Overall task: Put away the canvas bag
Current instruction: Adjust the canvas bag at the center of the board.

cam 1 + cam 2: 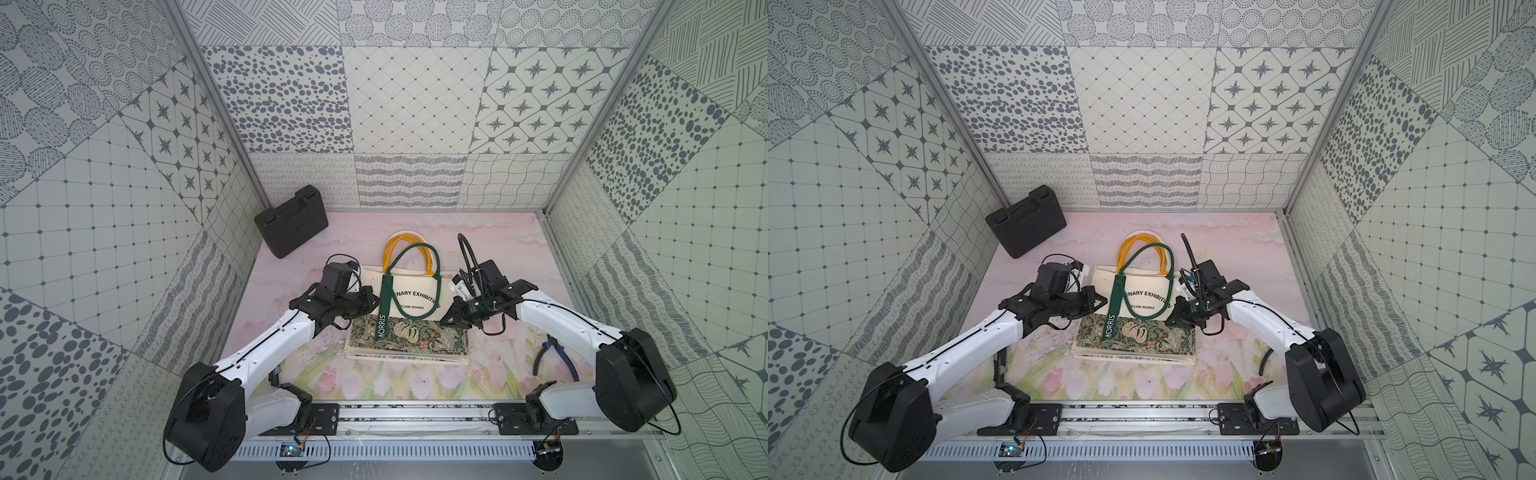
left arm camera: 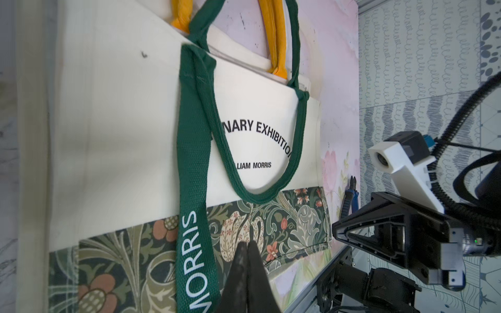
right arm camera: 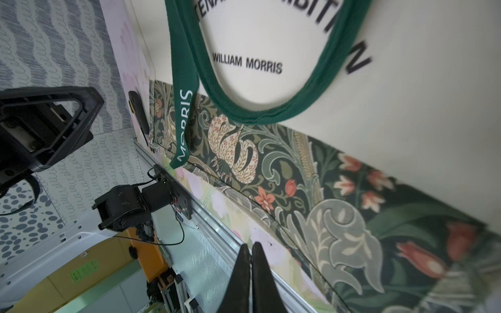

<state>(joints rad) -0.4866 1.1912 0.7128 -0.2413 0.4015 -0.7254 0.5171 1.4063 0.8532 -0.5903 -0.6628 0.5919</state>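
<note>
Mid-bench [image 1: 519,257], the canvas bag [image 1: 415,291] lay flat on a stack of folded bags [image 1: 407,359]; I judged the placing nearly done. The left gripper [image 1: 376,300] and right gripper [image 1: 445,319] flanked it, both pressed together and empty (apparently). Tidying the green strap [image 1: 384,307] next would want spread jaws.

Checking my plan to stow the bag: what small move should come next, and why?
Probably open the left gripper and right gripper: both are shut and empty, flanking the cream canvas bag with green handles, which lies flat, ungripped.
</note>
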